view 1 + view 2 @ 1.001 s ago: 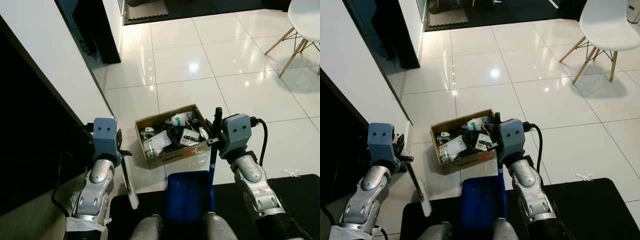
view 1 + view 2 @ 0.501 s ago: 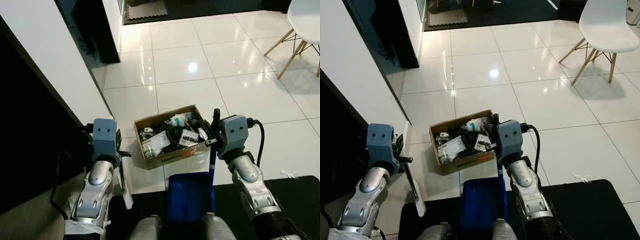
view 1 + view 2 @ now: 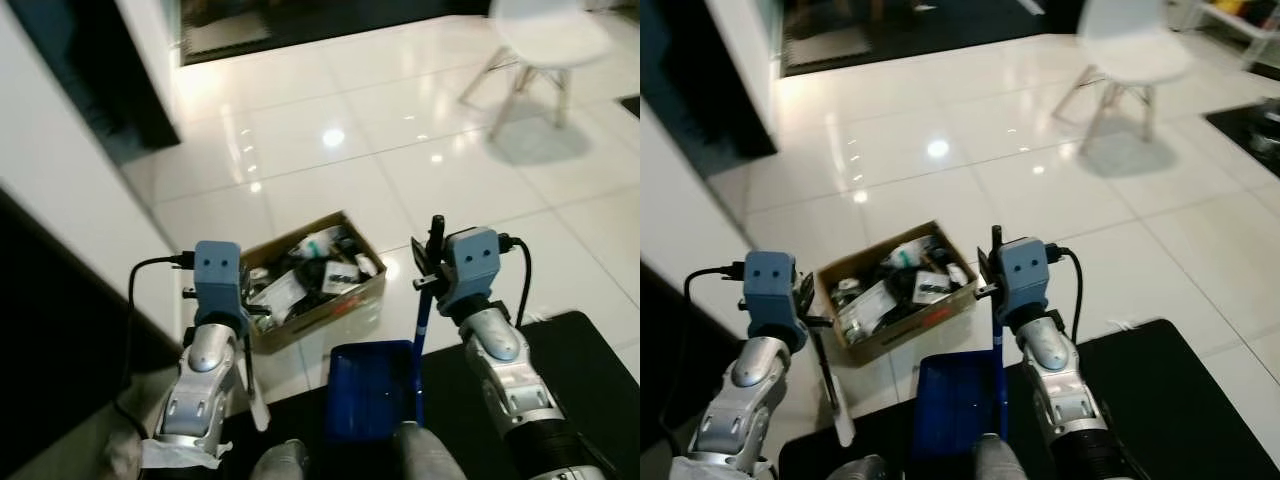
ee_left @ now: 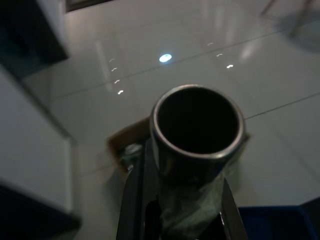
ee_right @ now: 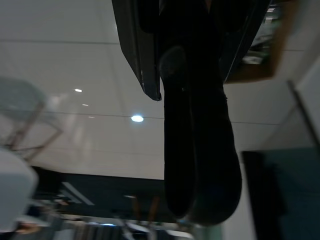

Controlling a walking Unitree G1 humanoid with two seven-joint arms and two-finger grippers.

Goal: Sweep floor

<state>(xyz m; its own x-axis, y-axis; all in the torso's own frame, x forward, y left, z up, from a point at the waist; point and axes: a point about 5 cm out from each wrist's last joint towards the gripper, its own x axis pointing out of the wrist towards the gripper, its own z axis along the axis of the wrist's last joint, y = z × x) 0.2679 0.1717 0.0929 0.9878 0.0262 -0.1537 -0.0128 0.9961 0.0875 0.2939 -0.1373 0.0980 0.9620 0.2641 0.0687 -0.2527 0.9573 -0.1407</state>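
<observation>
Left tool (image 3: 243,310) stands low at the robot's left side, its black fingers pinching the dark tubular broom handle (image 4: 197,132); the left wrist view looks down the open end of that tube with a finger (image 4: 134,200) pressed against each flank; the pale lower end of the broom (image 3: 843,425) hangs just above the floor beside the robot's left leg.

Right tool (image 3: 425,275) is held at the robot's right, clamped on the blue upright handle of the dustpan (image 3: 422,335); the right wrist view shows the dark handle top (image 5: 200,150) caught between the fingers; the blue plastic dustpan (image 3: 368,390) itself sits low between the robot's knees, over the edge of a black floor mat (image 3: 1160,390).

An open brown cardboard box of mixed clutter (image 3: 305,280) rests on the glossy white tiled floor (image 3: 330,170), just ahead of the dustpan and between the two tools; a white chair with wooden legs (image 3: 1120,70) stands well apart at the far right; a white wall panel (image 3: 60,220) runs along the left.

Judgement: sweeping proper has not begun; both implements are carried, not working the tiles.

Risks: the box lies close ahead, so a forward step or a broom stroke could strike it and spill its contents; the broom head hangs near the left leg and could foul the stride; the polished tile may let debris skid past the pan lip; the frames are blurred, so fine litter cannot be confirmed.
</observation>
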